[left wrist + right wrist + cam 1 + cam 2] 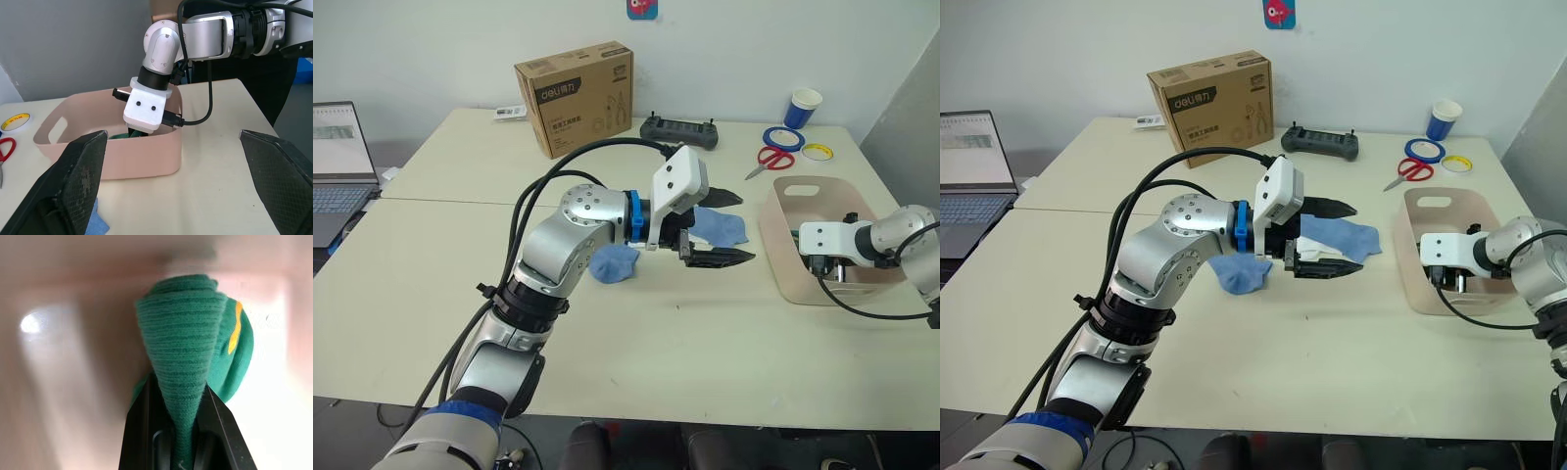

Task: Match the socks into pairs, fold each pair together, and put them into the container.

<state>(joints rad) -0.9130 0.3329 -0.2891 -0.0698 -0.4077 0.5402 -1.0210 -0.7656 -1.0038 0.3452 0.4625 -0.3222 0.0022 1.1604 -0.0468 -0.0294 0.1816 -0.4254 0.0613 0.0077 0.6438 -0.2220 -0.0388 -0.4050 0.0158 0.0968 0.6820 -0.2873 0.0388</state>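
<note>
We see a cream table (440,245) filling the frame's centre, a pale wall (460,39) along the top, and a laptop (337,166) at far left.

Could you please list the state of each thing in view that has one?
left gripper: fingers open, hovering above the light blue socks.
right gripper: inside the pink container, fingers shut on the green socks.
green socks: bunched up, held inside the container.
light blue socks: lying loose on the table.

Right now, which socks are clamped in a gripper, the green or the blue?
The green socks, pinched by the right gripper inside the pink container. The blue socks lie loose under the open left gripper.
</note>
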